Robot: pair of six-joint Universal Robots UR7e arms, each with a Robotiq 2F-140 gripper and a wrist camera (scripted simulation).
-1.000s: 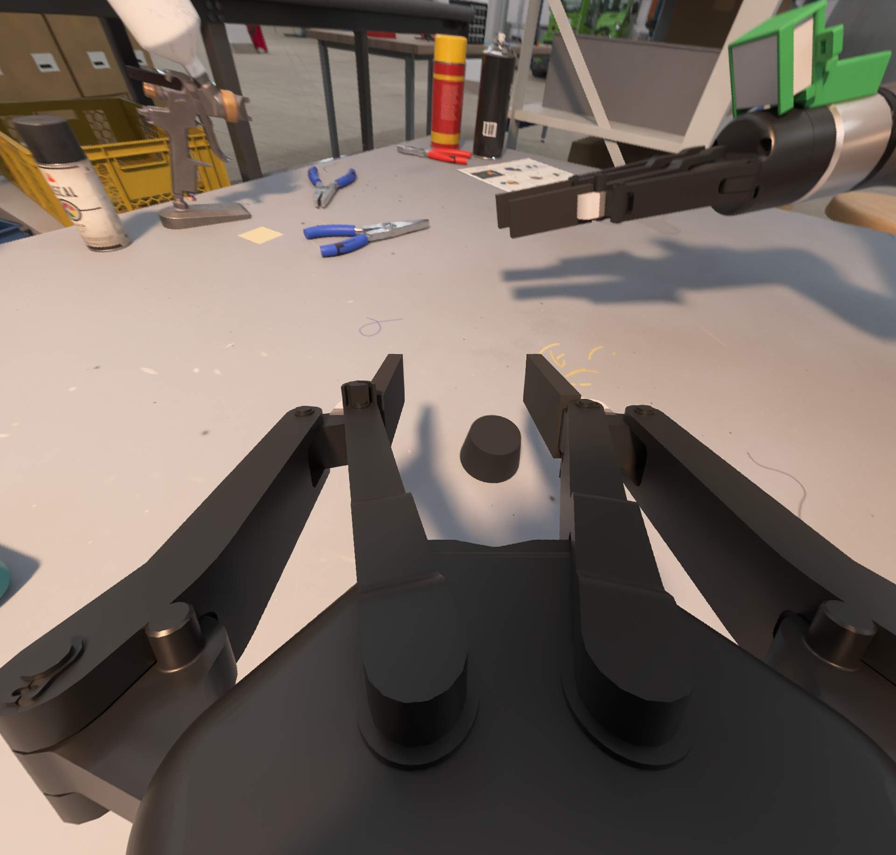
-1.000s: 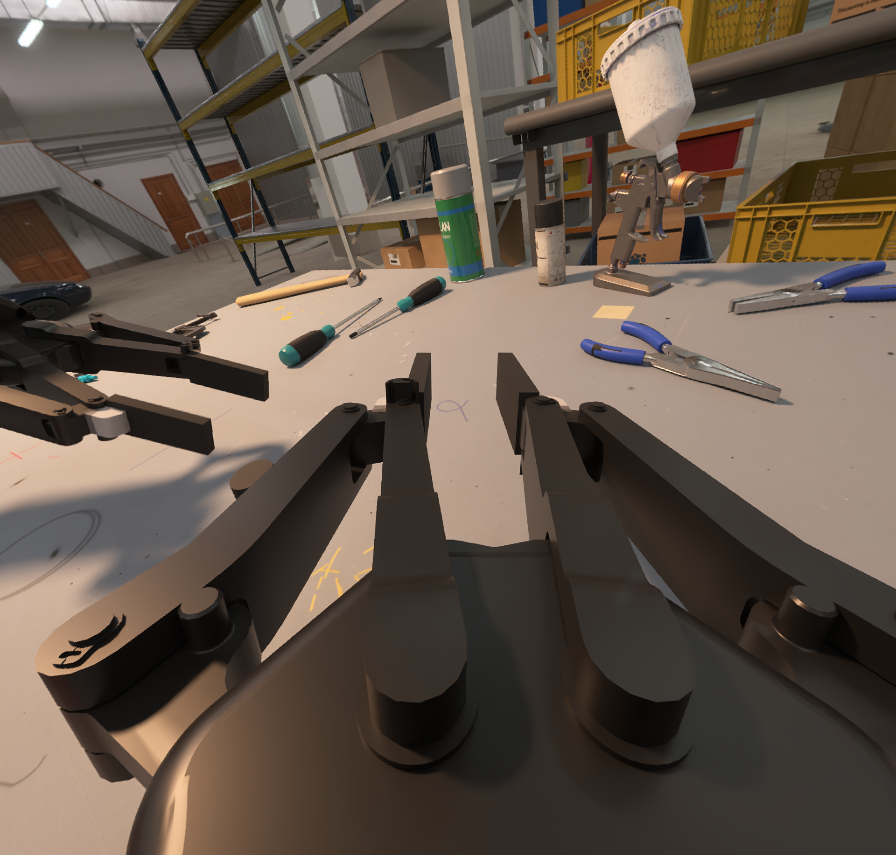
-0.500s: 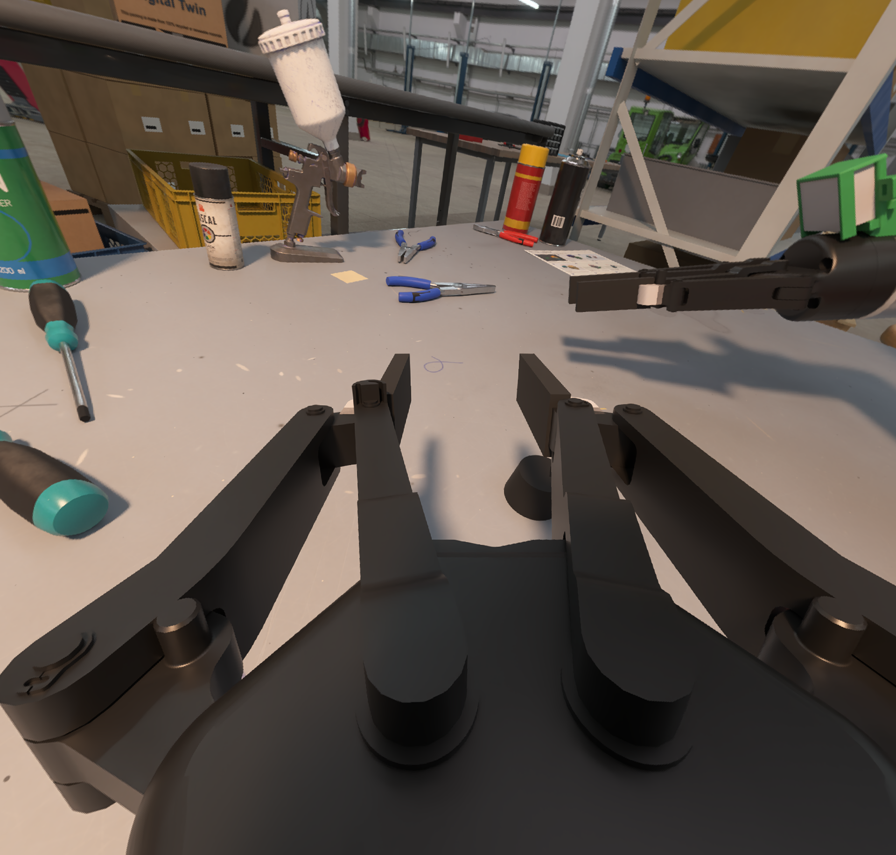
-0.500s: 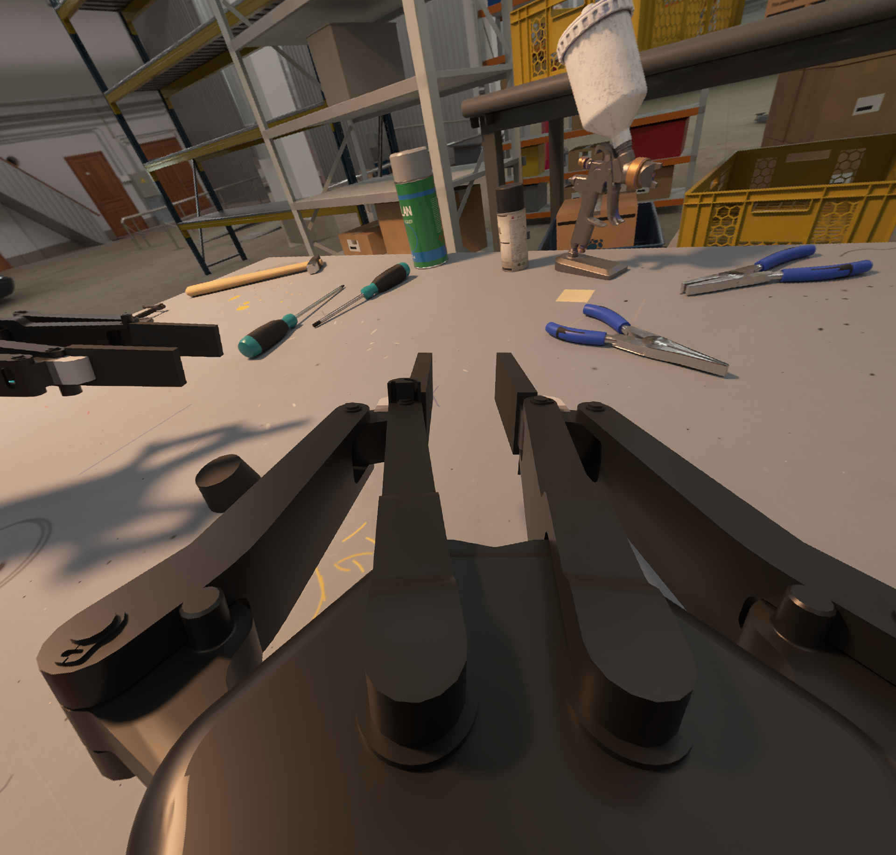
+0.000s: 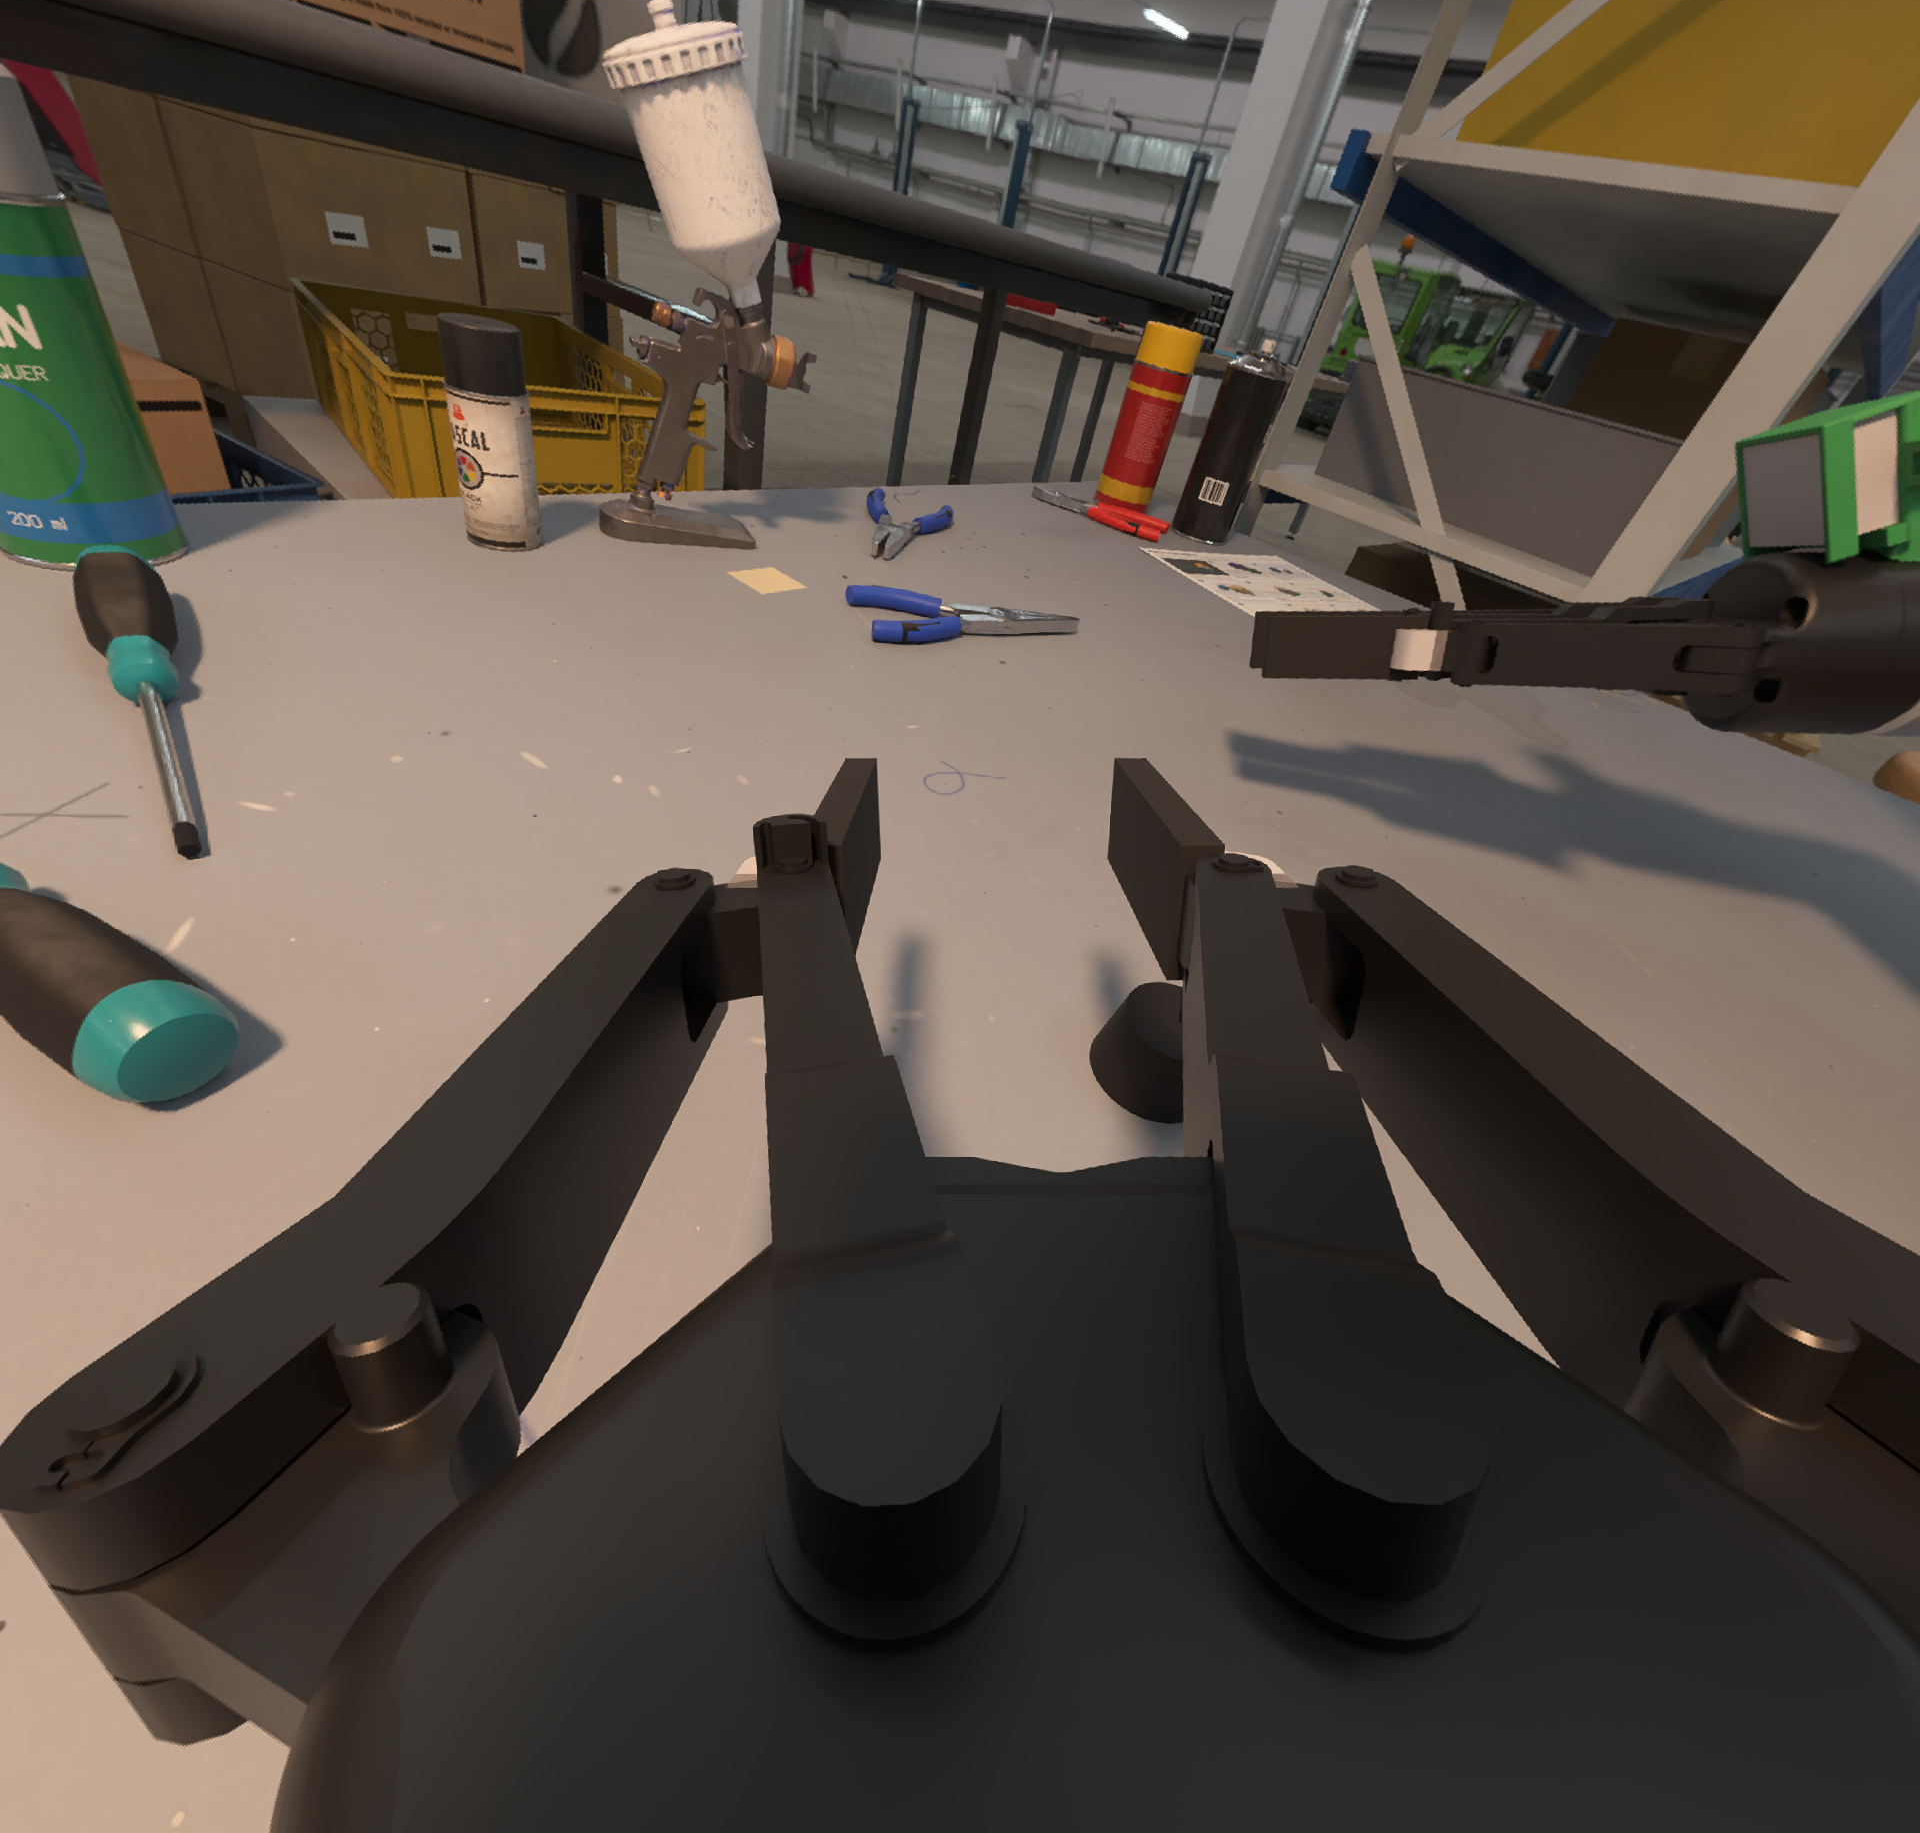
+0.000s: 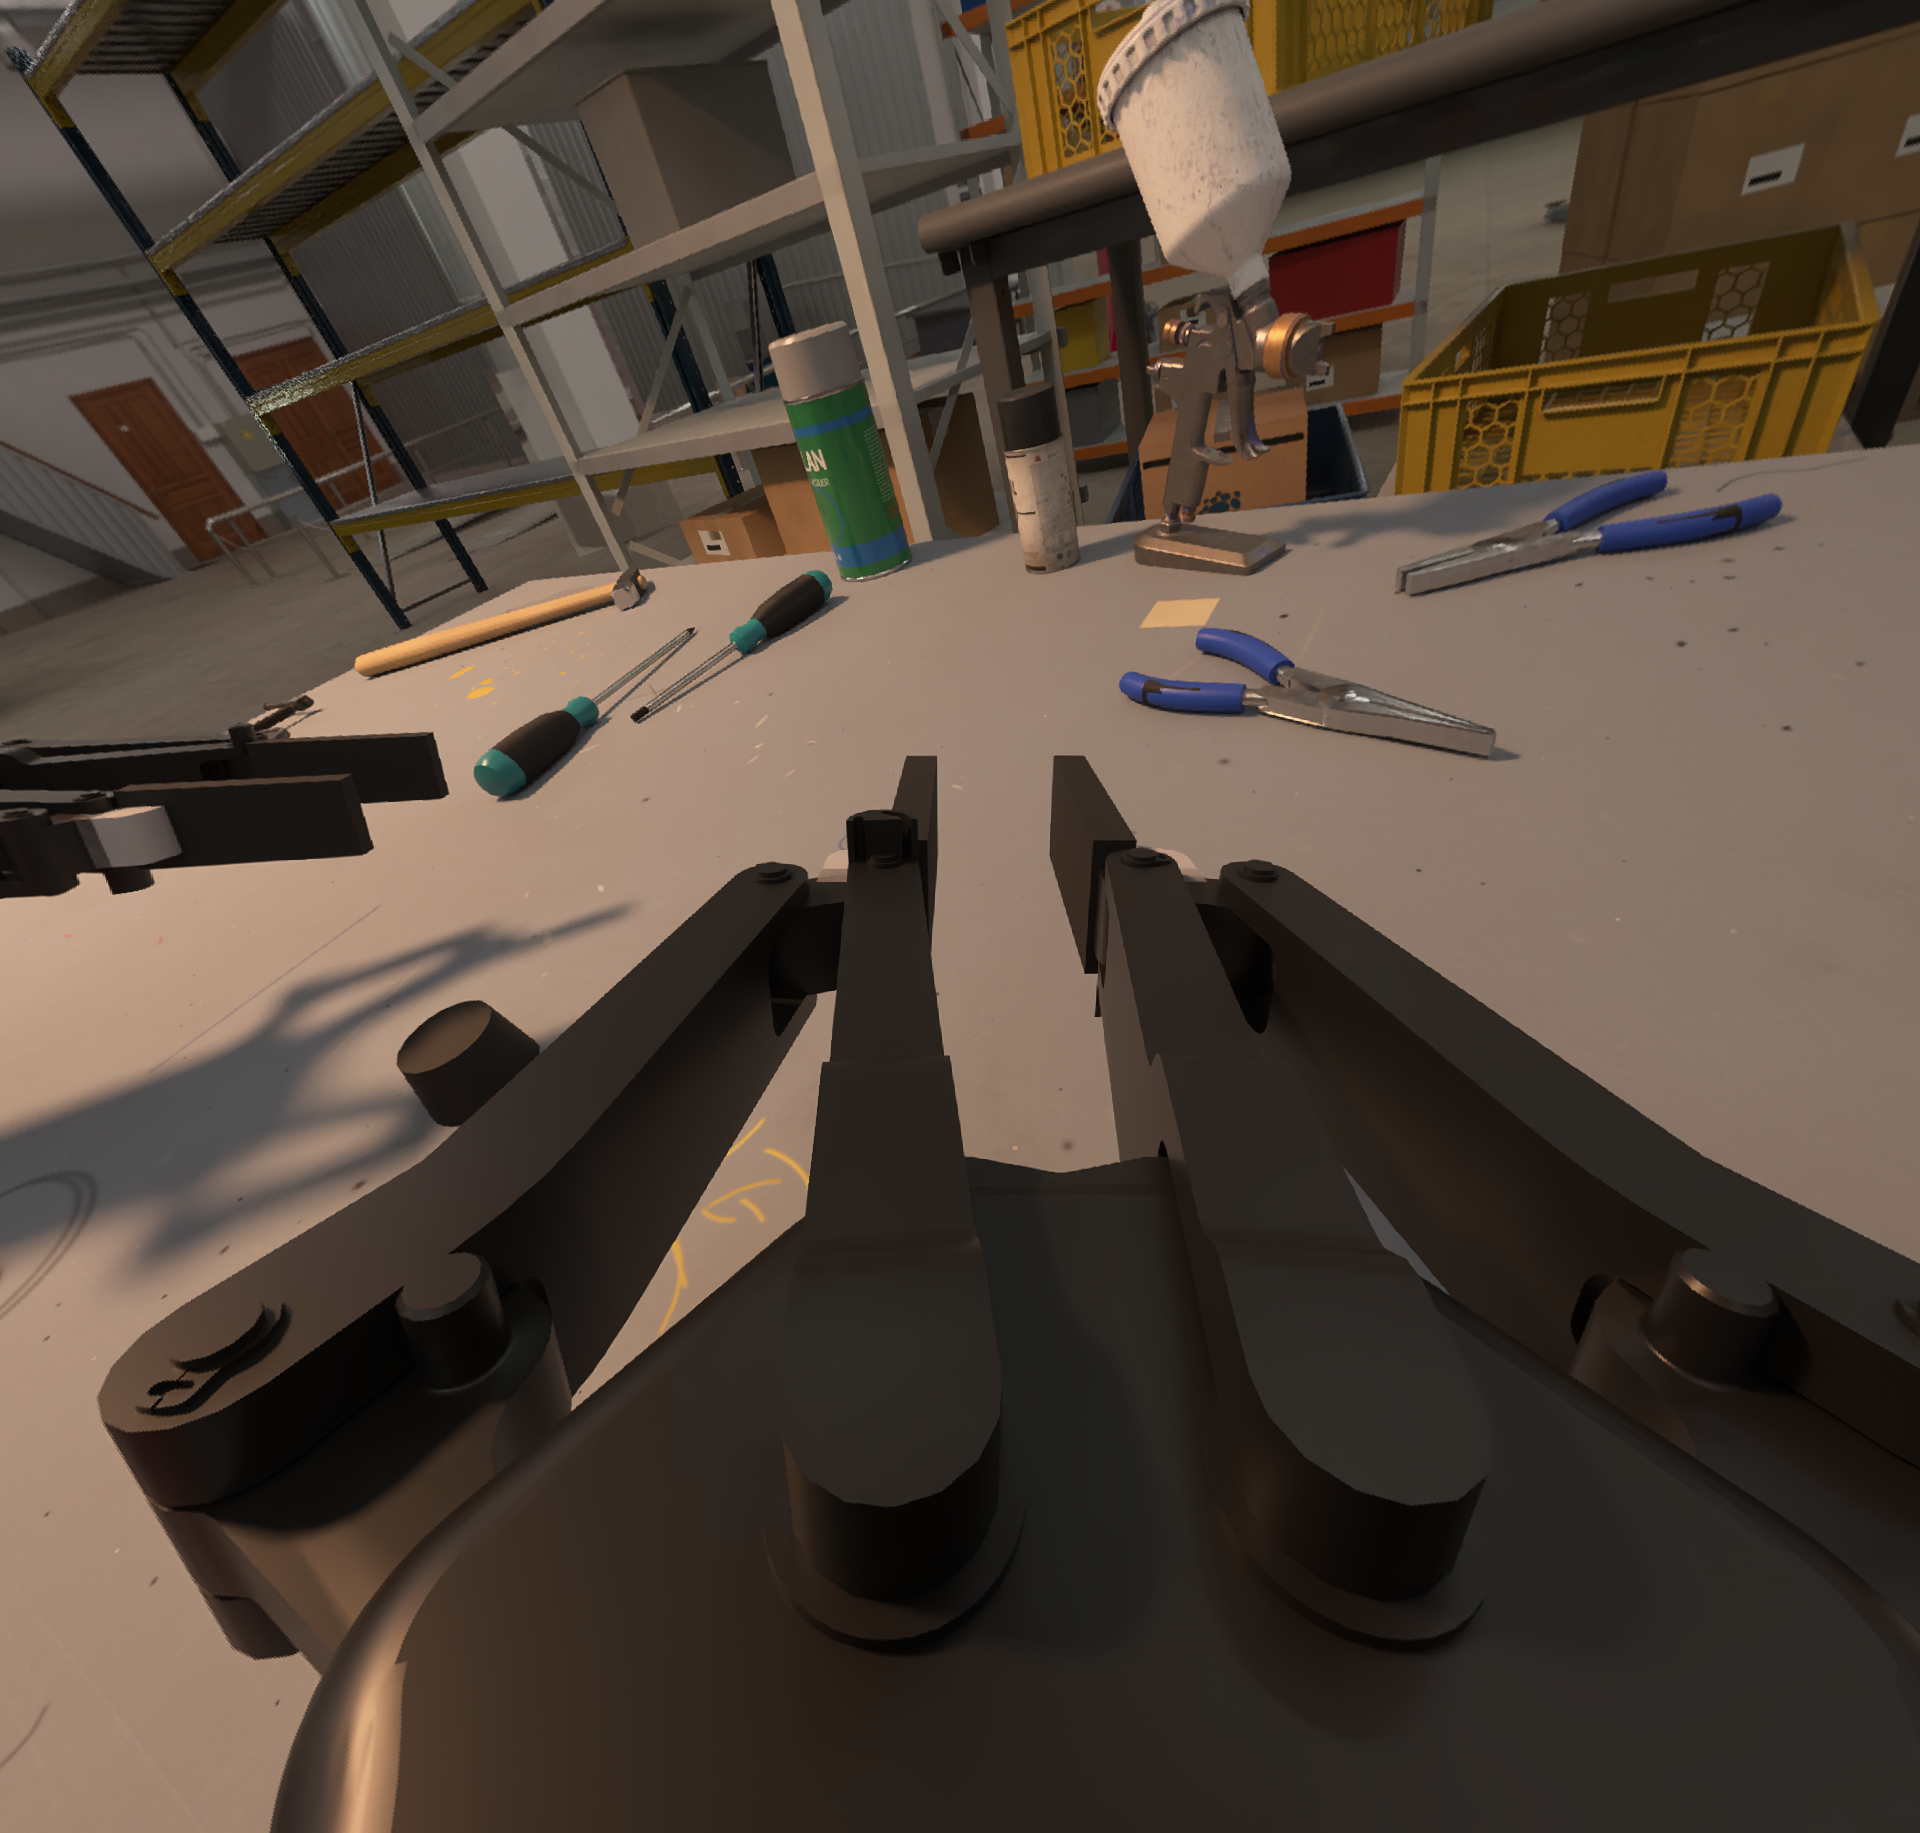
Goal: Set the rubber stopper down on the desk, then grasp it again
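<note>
- Small black tapered rubber stopper [image 6: 464, 1056] stands on grey worktop [image 6: 1558, 900], lower left, free of both grippers.
- Left gripper [image 5: 994, 817] fingers spread wide, empty.
- Right gripper [image 6: 992, 812] fingers narrowly parted, empty.
- Green lettered spray can [image 6: 847, 464] upper centre.

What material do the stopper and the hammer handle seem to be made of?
The stopper looks like matte black rubber: a dull tapered plug with no shine. The hammer handle looks like pale bare wood, though no grain is visible, so this stays a guess.

Counts, both views together: rubber stopper [image 6: 465, 1058] 1; screwdrivers 2 [image 6: 540, 744] [image 6: 750, 630]; blue-handled pliers 2 [image 5: 951, 615] [image 5: 904, 526] [image 6: 1590, 534]; spray cans 4 [image 5: 488, 433] [image 5: 62, 370] [image 5: 1148, 422] [image 5: 1231, 448]; spray gun [image 5: 707, 308] 1; hammer [image 6: 499, 626] 1
</note>
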